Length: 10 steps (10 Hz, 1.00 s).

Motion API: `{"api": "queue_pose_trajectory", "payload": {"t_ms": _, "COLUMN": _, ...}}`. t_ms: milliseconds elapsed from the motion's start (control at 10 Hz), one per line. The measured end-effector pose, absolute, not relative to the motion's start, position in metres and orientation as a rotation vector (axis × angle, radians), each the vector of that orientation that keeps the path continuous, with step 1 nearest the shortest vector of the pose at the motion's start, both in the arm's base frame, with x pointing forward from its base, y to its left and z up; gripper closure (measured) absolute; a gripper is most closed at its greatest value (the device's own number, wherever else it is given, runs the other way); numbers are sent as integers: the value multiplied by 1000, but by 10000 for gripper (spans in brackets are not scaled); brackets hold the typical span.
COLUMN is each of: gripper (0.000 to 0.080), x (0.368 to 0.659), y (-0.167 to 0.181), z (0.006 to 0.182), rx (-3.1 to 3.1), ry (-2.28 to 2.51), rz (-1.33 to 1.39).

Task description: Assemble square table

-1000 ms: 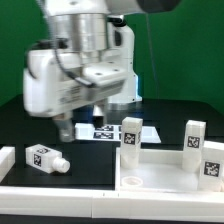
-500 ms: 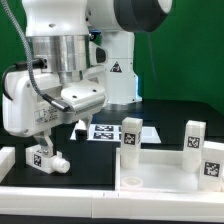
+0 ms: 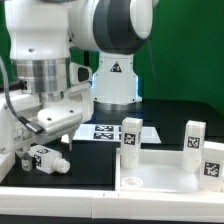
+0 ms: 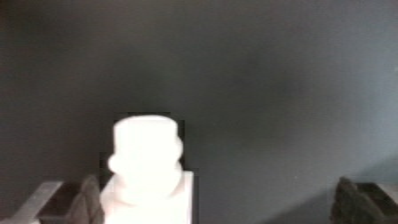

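Observation:
The square table top lies at the exterior view's right with three legs standing on it: one at its back-left corner, one further right and one at the right edge. A fourth leg lies on its side on the black table at the left. My gripper is down over this leg. In the wrist view the leg lies between the open jaws, close to one finger and far from the other. The gripper is open.
The marker board lies flat behind the table top. A long white border rail runs along the front edge, with a white block at far left. The robot base stands at the back.
The arm has moved toward the exterior view's left and down. The gripper now sits over the lying leg, which has not moved.

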<state>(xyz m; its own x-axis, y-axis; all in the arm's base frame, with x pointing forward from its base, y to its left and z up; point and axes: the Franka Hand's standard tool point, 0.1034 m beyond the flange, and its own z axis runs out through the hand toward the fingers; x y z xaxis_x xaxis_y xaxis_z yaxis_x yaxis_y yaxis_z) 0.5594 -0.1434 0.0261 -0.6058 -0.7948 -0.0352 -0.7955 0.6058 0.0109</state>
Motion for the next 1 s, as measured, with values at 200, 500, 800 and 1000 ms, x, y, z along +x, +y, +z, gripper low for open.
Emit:
{"api": "queue_pose_trajectory", "payload": {"t_ms": 200, "gripper": 151, "x": 562, "y": -137, "z": 25, "rx": -1385, "ry": 2787, "rz": 17}}
{"api": "queue_pose_trajectory", "payload": {"t_ms": 500, "gripper": 151, "x": 563, "y": -129, "z": 24, "rx": -1415, "ry": 2775, "rz": 19}}
{"api": "queue_pose_trajectory", "payload": {"t_ms": 800, "gripper": 151, "x": 570, "y": -126, "z": 32, "rx": -1432, "ry": 2749, "rz": 15}}
{"api": "queue_pose_trajectory", "payload": {"t_ms": 1000, "gripper": 151, "x": 568, "y": -127, "z": 34, "rx": -1428, "ry": 2746, "rz": 18}}
